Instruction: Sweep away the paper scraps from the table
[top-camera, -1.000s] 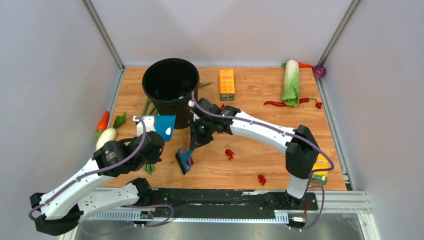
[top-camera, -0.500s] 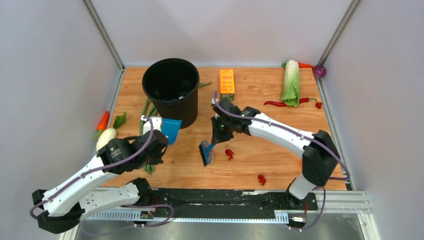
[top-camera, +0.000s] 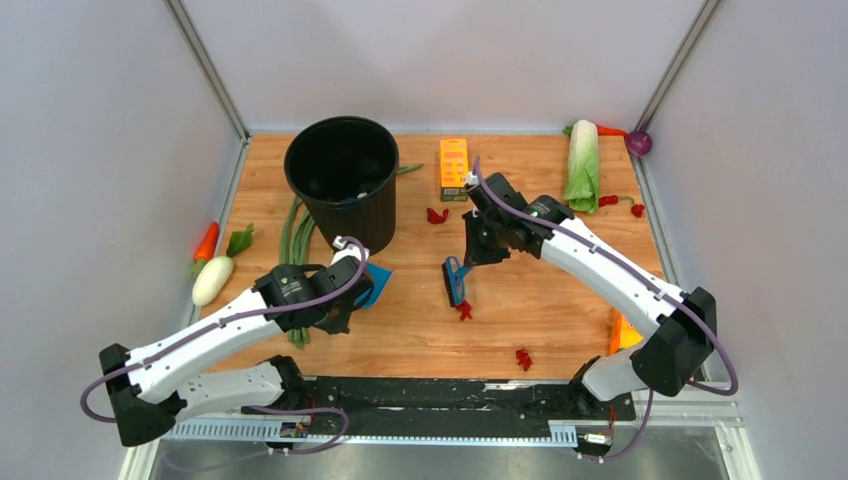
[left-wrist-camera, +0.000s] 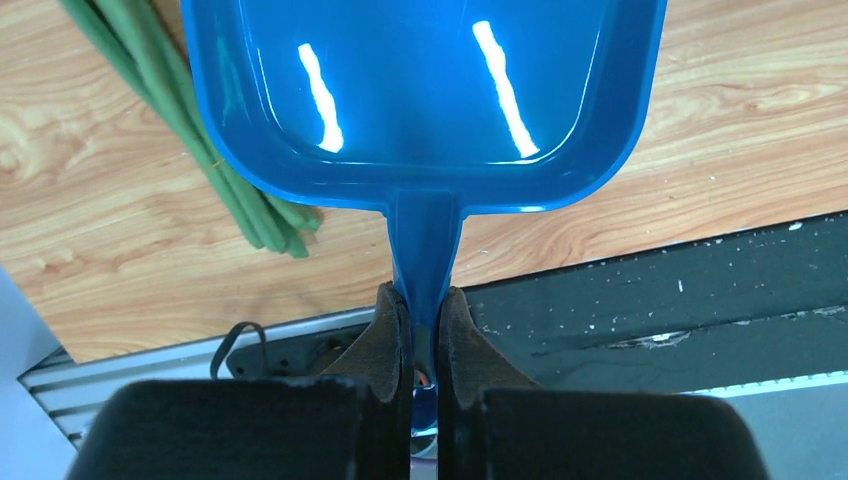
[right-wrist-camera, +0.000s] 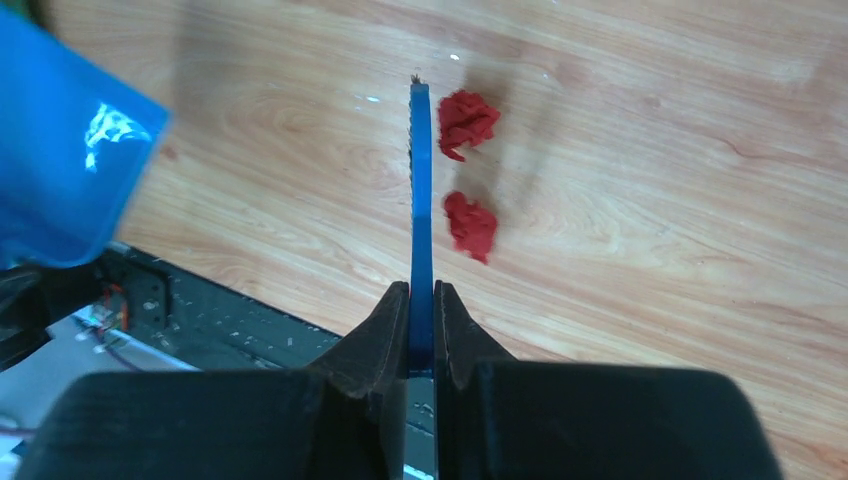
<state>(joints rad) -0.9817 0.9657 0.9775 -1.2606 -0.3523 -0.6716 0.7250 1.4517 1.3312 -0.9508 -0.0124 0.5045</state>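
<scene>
Sweeping tools over the bench
The left hand pinches the handle of the empty blue dustpan; the right hand pinches a blue brush beside two red paper scraps.

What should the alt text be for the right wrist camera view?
The right gripper is shut on a thin blue brush, seen edge-on with the wooden table behind it. Two red paper scraps lie just right of the brush; the blue dustpan fills the upper left corner.
</scene>
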